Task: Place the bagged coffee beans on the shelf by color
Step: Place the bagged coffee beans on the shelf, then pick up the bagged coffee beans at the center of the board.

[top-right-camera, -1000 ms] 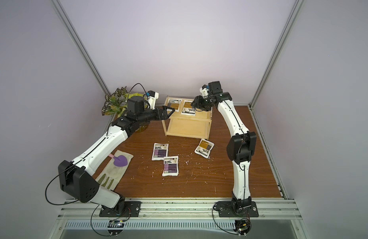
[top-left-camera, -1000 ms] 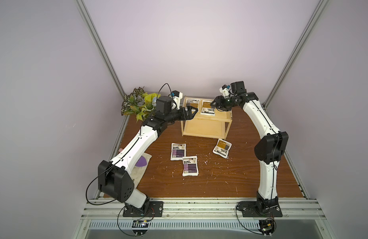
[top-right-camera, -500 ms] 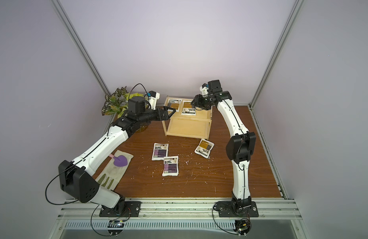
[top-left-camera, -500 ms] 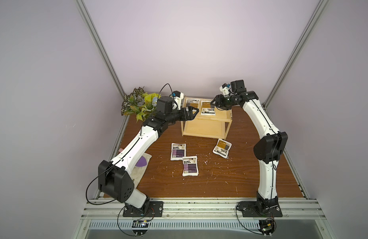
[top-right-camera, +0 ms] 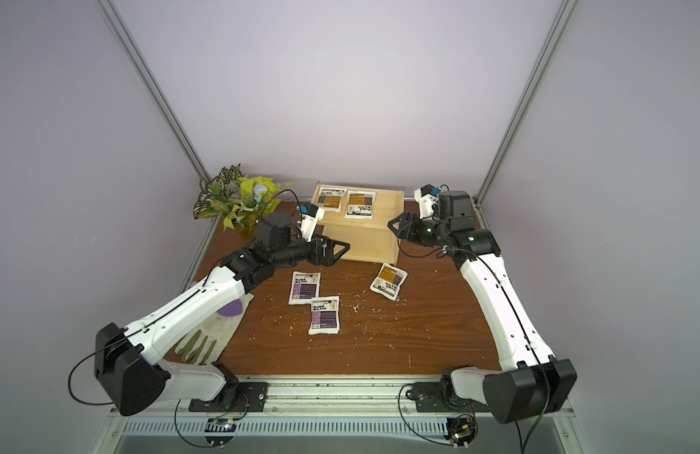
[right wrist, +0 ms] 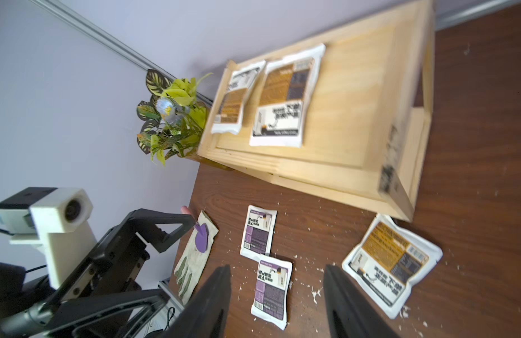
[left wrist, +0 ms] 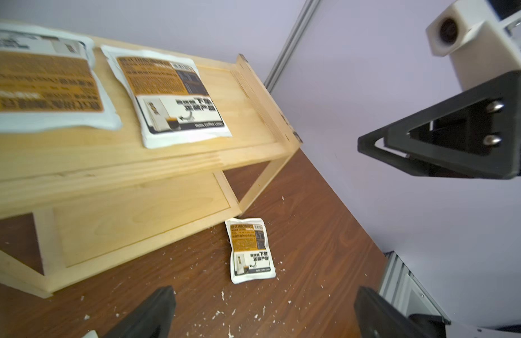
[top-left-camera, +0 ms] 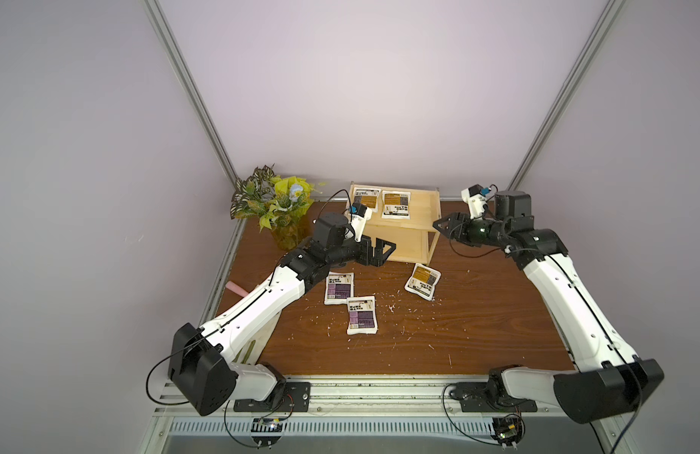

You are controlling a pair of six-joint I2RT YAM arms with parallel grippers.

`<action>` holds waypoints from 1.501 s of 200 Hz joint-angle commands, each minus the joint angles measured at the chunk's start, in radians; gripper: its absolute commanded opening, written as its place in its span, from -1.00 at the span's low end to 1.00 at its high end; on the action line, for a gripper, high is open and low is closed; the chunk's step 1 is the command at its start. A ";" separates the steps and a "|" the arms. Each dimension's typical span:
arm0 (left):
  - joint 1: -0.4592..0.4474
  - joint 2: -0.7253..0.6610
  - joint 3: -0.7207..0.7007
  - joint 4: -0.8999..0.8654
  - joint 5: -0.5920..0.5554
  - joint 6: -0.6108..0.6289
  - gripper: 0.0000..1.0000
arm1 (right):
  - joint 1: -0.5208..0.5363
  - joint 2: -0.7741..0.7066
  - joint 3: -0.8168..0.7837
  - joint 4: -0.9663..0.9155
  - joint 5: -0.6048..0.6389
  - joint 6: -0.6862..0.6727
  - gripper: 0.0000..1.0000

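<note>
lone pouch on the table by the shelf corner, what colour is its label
Orange-brown and black on the white pouch; clearest in the right wrist view.

The shelf has bare board at the right end of its top tier, beside two orange pouches. A plant stands near its left end.

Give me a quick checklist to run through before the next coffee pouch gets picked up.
1. Left gripper open, empty: ok.
2. Right gripper open, empty: ok.
3. Orange pouch on the table flat, apart from the shelf: ok.
4. Room on the top tier beside the two orange pouches there: ok.
5. Two purple pouches apart for a single pick: not ok, their corners meet.
</note>
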 commanded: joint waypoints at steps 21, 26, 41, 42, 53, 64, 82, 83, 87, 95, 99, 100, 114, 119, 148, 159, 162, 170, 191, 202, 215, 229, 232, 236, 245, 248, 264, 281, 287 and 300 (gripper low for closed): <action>-0.088 -0.035 -0.171 0.139 -0.077 -0.008 1.00 | -0.016 -0.151 -0.457 0.243 -0.042 0.162 0.14; -0.096 -0.035 -0.192 0.155 -0.077 -0.010 1.00 | -0.017 -0.164 -0.508 0.274 -0.032 0.172 0.14; -0.111 -0.025 -0.247 0.214 -0.080 -0.018 1.00 | -0.025 -0.176 -0.633 0.351 -0.006 0.195 0.13; -0.113 -0.024 -0.250 0.218 -0.082 -0.020 1.00 | -0.025 -0.175 -0.640 0.358 -0.005 0.195 0.12; -0.115 -0.010 -0.285 0.261 -0.080 -0.030 1.00 | -0.031 -0.165 -0.708 0.415 0.009 0.210 0.11; -0.115 0.003 -0.315 0.310 -0.080 -0.035 1.00 | -0.037 -0.147 -0.757 0.481 0.006 0.220 0.11; -0.115 0.038 -0.342 0.375 -0.075 -0.032 1.00 | -0.041 -0.103 -0.794 0.553 0.001 0.235 0.10; -0.115 0.040 -0.343 0.378 -0.075 -0.032 1.00 | -0.042 -0.101 -0.795 0.558 0.002 0.235 0.10; -0.115 0.051 -0.345 0.389 -0.072 -0.032 1.00 | -0.042 -0.092 -0.797 0.567 0.006 0.236 0.10; -0.116 0.071 -0.346 0.411 -0.062 -0.033 1.00 | -0.042 -0.068 -0.797 0.581 0.010 0.239 0.10; -0.115 0.083 -0.346 0.422 -0.055 -0.034 1.00 | -0.043 -0.057 -0.795 0.591 0.010 0.237 0.10; -0.115 0.086 -0.346 0.425 -0.052 -0.035 1.00 | -0.043 -0.054 -0.795 0.593 0.010 0.237 0.10; -0.116 0.128 -0.338 0.457 -0.028 -0.046 1.00 | -0.045 -0.019 -0.786 0.613 0.022 0.236 0.10; -0.115 0.142 -0.336 0.468 -0.018 -0.049 1.00 | -0.046 -0.006 -0.781 0.619 0.025 0.233 0.10; -0.116 0.201 -0.280 0.443 0.012 -0.032 1.00 | -0.055 0.059 -0.767 0.674 0.039 0.240 0.09; -0.115 0.214 -0.268 0.442 0.018 -0.023 1.00 | -0.062 0.084 -0.759 0.690 0.040 0.242 0.09; -0.115 0.218 -0.264 0.442 0.020 -0.022 1.00 | -0.063 0.090 -0.758 0.693 0.038 0.242 0.09; -0.115 0.224 -0.258 0.440 0.025 -0.021 1.00 | -0.068 0.111 -0.751 0.702 0.034 0.238 0.08; -0.115 0.244 -0.241 0.434 0.037 -0.018 1.00 | -0.077 0.162 -0.733 0.724 0.017 0.235 0.08; -0.115 0.250 -0.235 0.431 0.039 -0.018 1.00 | -0.082 0.185 -0.726 0.735 0.014 0.234 0.07; -0.115 0.256 -0.232 0.434 0.044 -0.018 1.00 | -0.087 0.212 -0.718 0.750 0.007 0.231 0.06; -0.115 0.259 -0.228 0.434 0.044 -0.019 1.00 | -0.092 0.241 -0.707 0.762 -0.001 0.227 0.04; -0.115 0.259 -0.228 0.433 0.044 -0.019 1.00 | -0.092 0.246 -0.705 0.763 -0.004 0.225 0.04; -0.115 0.261 -0.227 0.434 0.044 -0.019 1.00 | -0.092 0.253 -0.703 0.766 -0.007 0.223 0.03; -0.115 0.262 -0.225 0.433 0.046 -0.020 1.00 | -0.093 0.269 -0.698 0.769 -0.014 0.221 0.03; -0.115 0.263 -0.224 0.431 0.046 -0.021 1.00 | -0.094 0.272 -0.697 0.772 -0.017 0.220 0.02; -0.116 0.268 -0.219 0.427 0.048 -0.019 1.00 | -0.094 0.296 -0.699 0.789 -0.031 0.222 0.00; -0.115 0.275 -0.213 0.422 0.050 -0.018 1.00 | -0.093 0.318 -0.700 0.807 -0.047 0.223 -0.03; -0.116 0.276 -0.209 0.422 0.052 -0.018 1.00 | -0.093 0.325 -0.700 0.812 -0.053 0.225 -0.04; -0.116 0.280 -0.207 0.418 0.053 -0.018 1.00 | -0.093 0.337 -0.702 0.816 -0.062 0.226 -0.07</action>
